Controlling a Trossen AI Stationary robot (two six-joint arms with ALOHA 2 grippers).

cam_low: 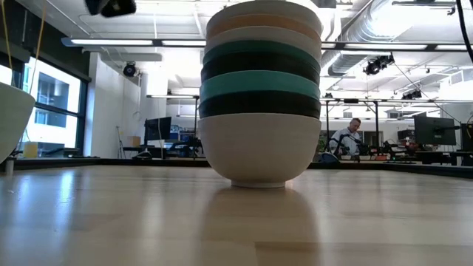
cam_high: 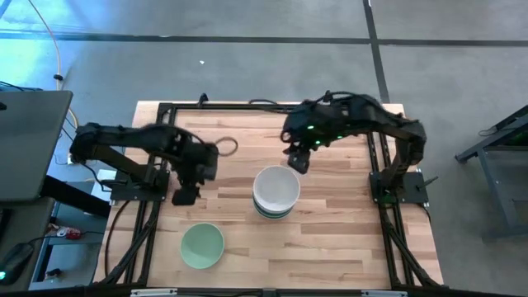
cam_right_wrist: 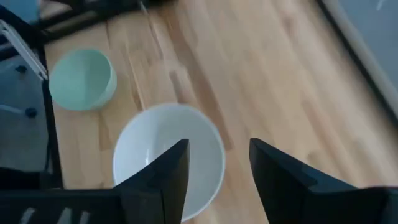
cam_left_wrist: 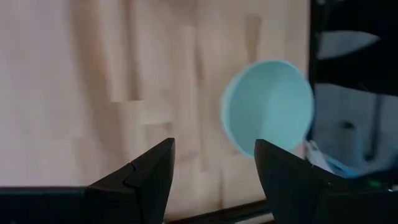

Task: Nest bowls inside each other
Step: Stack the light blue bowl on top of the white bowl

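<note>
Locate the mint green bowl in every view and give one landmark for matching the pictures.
High view: the mint green bowl sits alone near the table's front edge, left of centre.
Low view: only a pale curved wall at the left edge, probably this bowl.
Left wrist view: beyond the open left gripper, beside the table's edge.
Right wrist view: far corner.
Shared landmark: the stack of nested bowls, white on top.

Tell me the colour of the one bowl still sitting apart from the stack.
Mint green bowl, a pale smooth shade with no pattern. The high view shows it best, alone near the table's front edge.
</note>
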